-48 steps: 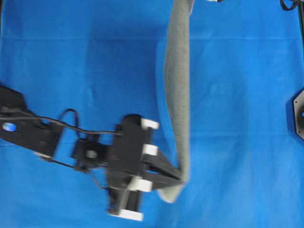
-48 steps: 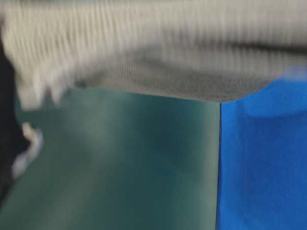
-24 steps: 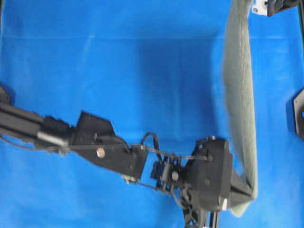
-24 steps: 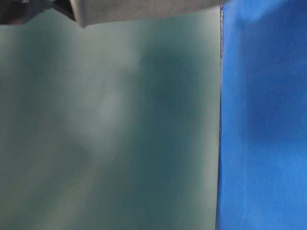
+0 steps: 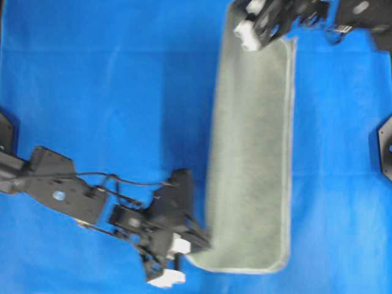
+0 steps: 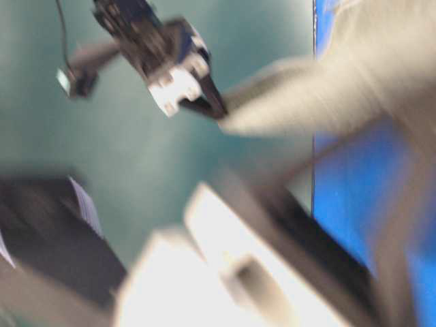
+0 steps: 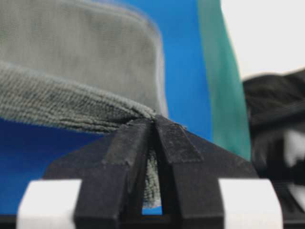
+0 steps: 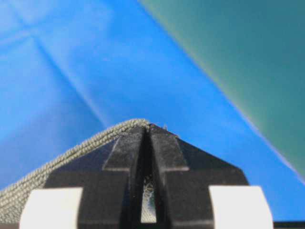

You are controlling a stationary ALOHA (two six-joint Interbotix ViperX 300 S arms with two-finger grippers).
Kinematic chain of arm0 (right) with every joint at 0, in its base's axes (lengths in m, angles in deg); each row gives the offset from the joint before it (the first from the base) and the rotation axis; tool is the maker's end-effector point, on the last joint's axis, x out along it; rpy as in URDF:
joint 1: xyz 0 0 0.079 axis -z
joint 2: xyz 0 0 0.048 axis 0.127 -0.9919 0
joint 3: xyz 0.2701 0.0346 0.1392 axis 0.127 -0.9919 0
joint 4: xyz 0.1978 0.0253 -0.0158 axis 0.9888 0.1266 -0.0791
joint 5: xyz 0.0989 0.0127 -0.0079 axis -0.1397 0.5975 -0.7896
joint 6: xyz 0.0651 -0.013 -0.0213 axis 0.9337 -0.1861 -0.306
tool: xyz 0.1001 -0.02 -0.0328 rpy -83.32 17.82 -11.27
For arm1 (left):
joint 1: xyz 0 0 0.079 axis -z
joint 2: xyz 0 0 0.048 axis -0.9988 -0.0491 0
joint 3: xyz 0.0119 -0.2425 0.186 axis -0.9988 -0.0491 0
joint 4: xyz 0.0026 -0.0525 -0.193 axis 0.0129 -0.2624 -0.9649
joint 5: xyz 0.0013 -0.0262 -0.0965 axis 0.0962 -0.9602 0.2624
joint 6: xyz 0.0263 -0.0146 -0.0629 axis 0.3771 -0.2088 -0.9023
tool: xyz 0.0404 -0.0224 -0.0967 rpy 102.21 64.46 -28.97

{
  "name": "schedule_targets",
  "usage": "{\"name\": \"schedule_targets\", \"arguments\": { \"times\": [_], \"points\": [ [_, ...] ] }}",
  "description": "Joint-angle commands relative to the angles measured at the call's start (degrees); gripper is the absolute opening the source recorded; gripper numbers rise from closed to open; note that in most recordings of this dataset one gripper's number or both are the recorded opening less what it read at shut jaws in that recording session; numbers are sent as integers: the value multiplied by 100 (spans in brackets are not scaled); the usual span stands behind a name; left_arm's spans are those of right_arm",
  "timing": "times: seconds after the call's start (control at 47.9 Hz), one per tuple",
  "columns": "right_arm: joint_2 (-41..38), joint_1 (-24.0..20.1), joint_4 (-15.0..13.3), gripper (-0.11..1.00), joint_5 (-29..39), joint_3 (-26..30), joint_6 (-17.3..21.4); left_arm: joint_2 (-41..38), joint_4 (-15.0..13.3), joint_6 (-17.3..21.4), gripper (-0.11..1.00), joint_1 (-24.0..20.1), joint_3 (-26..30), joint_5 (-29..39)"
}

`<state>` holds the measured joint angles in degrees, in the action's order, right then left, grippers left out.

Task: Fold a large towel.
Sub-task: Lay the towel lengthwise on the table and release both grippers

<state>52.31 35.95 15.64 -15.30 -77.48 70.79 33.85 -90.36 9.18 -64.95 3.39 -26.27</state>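
Observation:
The towel (image 5: 251, 153) is a long grey-green strip with a pale hem, showing its broad face over the blue sheet from the far edge to the near edge. My left gripper (image 5: 205, 242) is shut on its near left corner. In the left wrist view the pile is pinched between the jaws of the left gripper (image 7: 153, 119), and the towel (image 7: 71, 71) stretches away to the left. My right gripper (image 5: 245, 30) is shut on the far left corner. Its wrist view shows the right gripper (image 8: 147, 126) clamping the towel's edge (image 8: 57, 157). The table-level view is blurred.
The blue sheet (image 5: 92, 92) covers the whole table. The left arm (image 5: 61, 193) lies across the near left. A black mount (image 5: 384, 147) sits at the right edge. A green surface (image 8: 238, 47) borders the sheet beyond the right gripper.
Both grippers swung right with the towel hanging edge-on, then back left. The towel now shows its broad face, and the right gripper has come into the overhead view.

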Motion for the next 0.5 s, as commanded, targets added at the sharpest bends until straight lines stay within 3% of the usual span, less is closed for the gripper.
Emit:
{"name": "schedule_targets", "arguments": {
  "times": [0.0,0.104,0.418,0.481],
  "points": [
    [-246,-18,-62,3,-105,404,-9,325,18,-185,3,272,-378,-308],
    [-536,-176,-255,3,-141,659,-9,387,18,-237,3,272,-677,-413],
    [-668,-281,-765,3,-132,791,-9,422,105,-132,3,53,-765,-396],
    [-659,-281,-879,3,-79,765,-9,422,105,-62,10,18,-756,-396]
  ]
}}
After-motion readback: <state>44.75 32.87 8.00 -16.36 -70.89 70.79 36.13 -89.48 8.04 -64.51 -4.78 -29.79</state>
